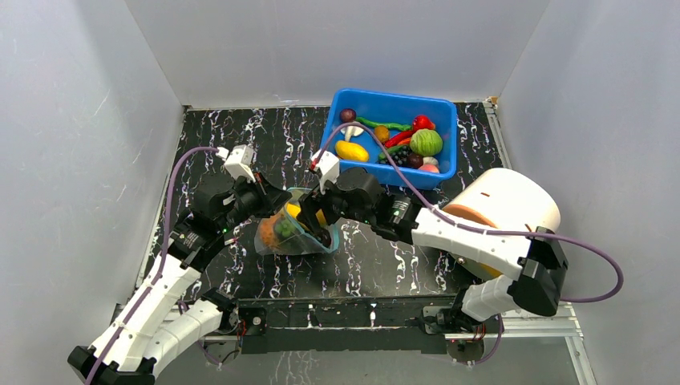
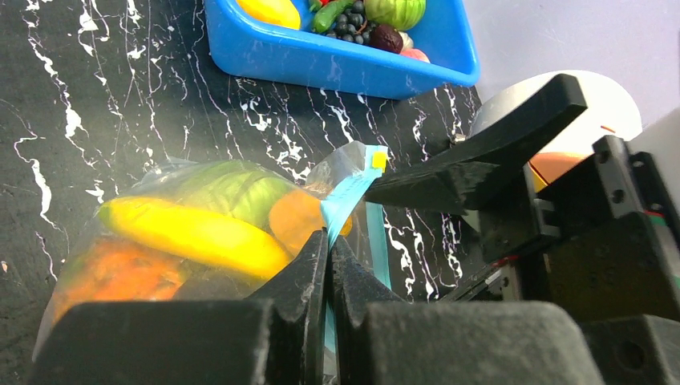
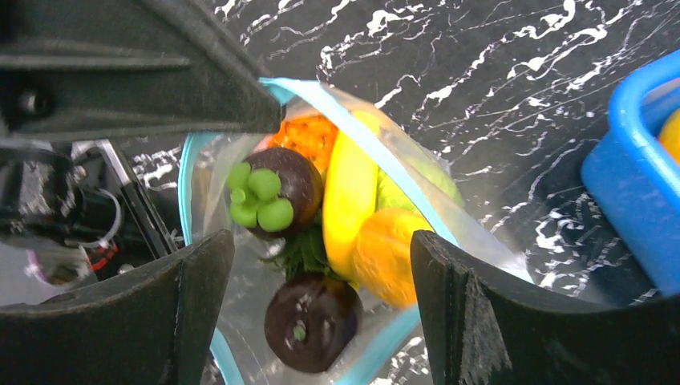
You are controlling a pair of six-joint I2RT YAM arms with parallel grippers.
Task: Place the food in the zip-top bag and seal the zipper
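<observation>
The clear zip-top bag (image 1: 281, 234) lies mid-table with its mouth held open. My left gripper (image 2: 329, 241) is shut on its teal zipper (image 2: 345, 196). Through the plastic I see food: a yellow banana (image 2: 192, 233), something green and orange pieces. My right gripper (image 3: 321, 257) stands open just above the bag's mouth. Below it, between the fingers and touching neither, a blurred dark purple fruit (image 3: 311, 321) sits in the mouth. Deeper in are another purple fruit with a green cap (image 3: 281, 188), the banana (image 3: 349, 192) and an orange piece (image 3: 385, 253).
A blue bin (image 1: 393, 98) at the back right holds several more toy fruits and vegetables. A large white cylinder with an orange end (image 1: 505, 200) stands at the right, close to the right arm. Grey walls enclose the black marbled table (image 1: 240, 136).
</observation>
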